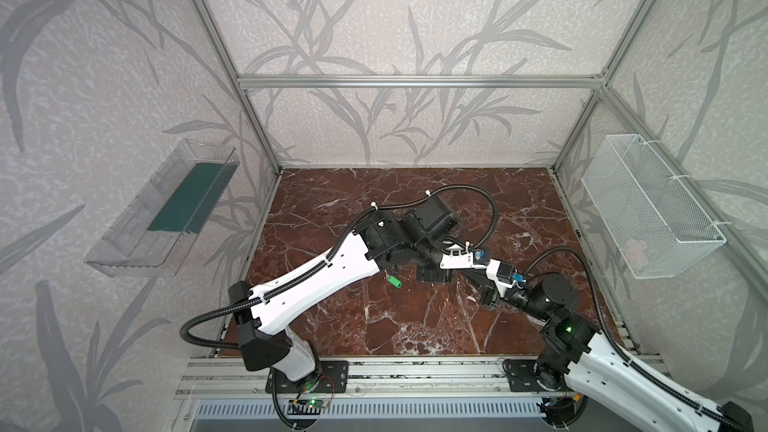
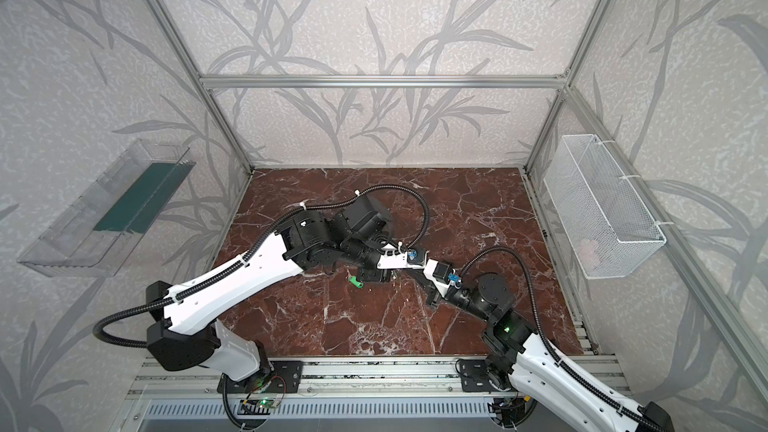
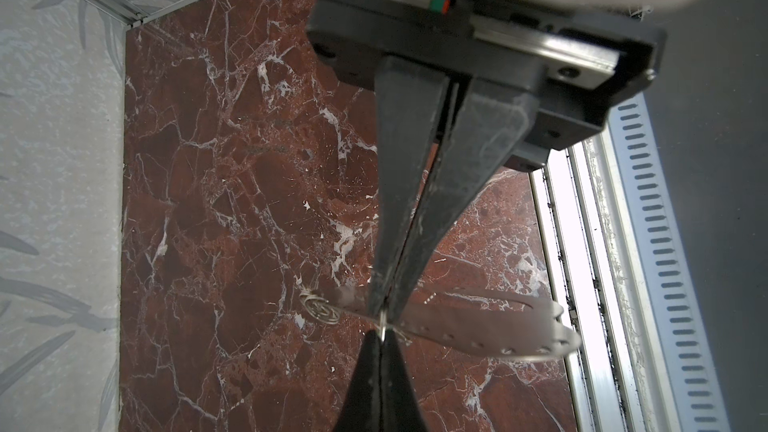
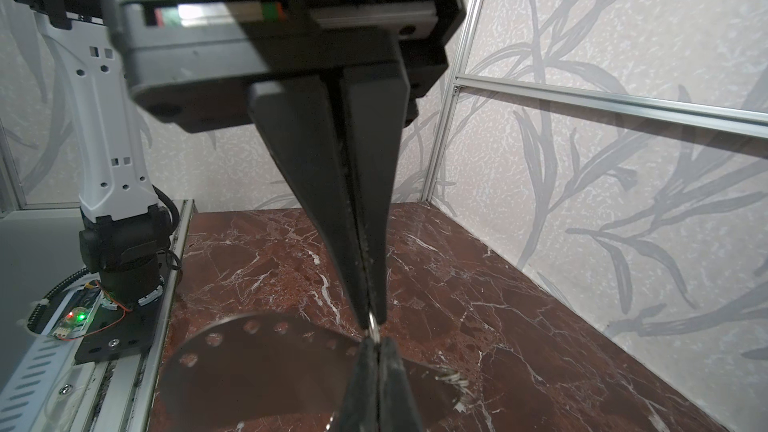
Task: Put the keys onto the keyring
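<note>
Item 1, left gripper (image 3: 384, 317): jaws pressed together, nipping a small wire ring (image 3: 383, 324) at the very tips. The keyring (image 3: 490, 326), a flat grey plate with a row of small holes, hangs off that ring just above the bench (image 3: 232, 184), mid-scene, slightly right of centre.

Item 2, right gripper (image 4: 371, 320): jaws together as well, pinching the same small wire ring tip to tip with my left one. The plate shows below it in the right wrist view.

Item 3, keys: I can find only one, a green tag (image 1: 395, 282) lying on the bench just left of the two grippers, apart from both. The second I cannot locate. A small coiled wire loop (image 3: 320, 308) is attached to the plate's narrow end, off the bench.

Item 4, risks, as I judge them. Both holds sit on thin wire at the extreme fingertips, so a small twist or opposing pull between my arms could snap the ring out and drop the plate. Pulling the coil apart unevenly could bend it. The wrists crowd each other and could collide.

Item 5, containers. Clear plastic bin (image 1: 162, 209) on the left wall: a dark green sheet inside. White wire basket (image 1: 652, 205) on the right wall: something pale and pinkish at the bottom, too faint to name.
</note>
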{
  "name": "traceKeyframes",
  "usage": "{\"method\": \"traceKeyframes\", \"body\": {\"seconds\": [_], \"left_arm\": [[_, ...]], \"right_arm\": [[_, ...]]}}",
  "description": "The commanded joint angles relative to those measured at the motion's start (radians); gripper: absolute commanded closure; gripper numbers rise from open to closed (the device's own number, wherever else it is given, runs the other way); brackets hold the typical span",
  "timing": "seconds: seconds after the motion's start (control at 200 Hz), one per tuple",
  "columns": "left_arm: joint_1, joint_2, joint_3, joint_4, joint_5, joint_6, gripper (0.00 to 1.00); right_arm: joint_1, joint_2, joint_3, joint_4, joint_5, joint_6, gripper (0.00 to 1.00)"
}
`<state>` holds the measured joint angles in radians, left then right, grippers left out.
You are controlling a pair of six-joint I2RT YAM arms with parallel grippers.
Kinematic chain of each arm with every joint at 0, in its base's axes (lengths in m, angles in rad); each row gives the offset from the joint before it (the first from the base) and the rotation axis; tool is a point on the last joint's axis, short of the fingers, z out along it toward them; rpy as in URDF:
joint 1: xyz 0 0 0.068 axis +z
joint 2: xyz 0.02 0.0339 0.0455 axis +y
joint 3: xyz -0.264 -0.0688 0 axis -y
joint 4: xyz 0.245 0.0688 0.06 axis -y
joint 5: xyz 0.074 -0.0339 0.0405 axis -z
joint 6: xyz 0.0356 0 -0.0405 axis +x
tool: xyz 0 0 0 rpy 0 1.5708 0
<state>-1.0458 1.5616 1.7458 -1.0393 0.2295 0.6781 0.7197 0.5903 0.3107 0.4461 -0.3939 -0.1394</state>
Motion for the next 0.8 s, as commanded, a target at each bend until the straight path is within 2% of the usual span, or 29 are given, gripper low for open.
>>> {"method": "traceKeyframes", "body": {"seconds": [0.0,0.29,0.42,0.64,0.795], "left_arm": [[-0.011,-0.011,0.0,0.024,0.076,0.016,1.0],[-0.011,-0.015,-0.005,0.016,0.094,0.018,1.0],[-0.007,-0.021,-0.024,0.04,0.064,0.004,1.0],[0.033,-0.09,-0.111,0.17,0.047,-0.081,0.65],[0.068,-0.195,-0.258,0.346,0.03,-0.184,0.56]], "right_arm": [[-0.003,0.009,-0.002,0.046,0.001,0.021,0.99],[-0.003,0.008,-0.001,0.054,-0.015,0.029,1.0],[-0.003,0.008,-0.012,0.076,0.001,0.043,1.0],[-0.003,0.007,-0.041,0.129,0.026,0.063,1.0],[-0.005,0.016,-0.051,0.175,0.061,0.076,1.0]]}}
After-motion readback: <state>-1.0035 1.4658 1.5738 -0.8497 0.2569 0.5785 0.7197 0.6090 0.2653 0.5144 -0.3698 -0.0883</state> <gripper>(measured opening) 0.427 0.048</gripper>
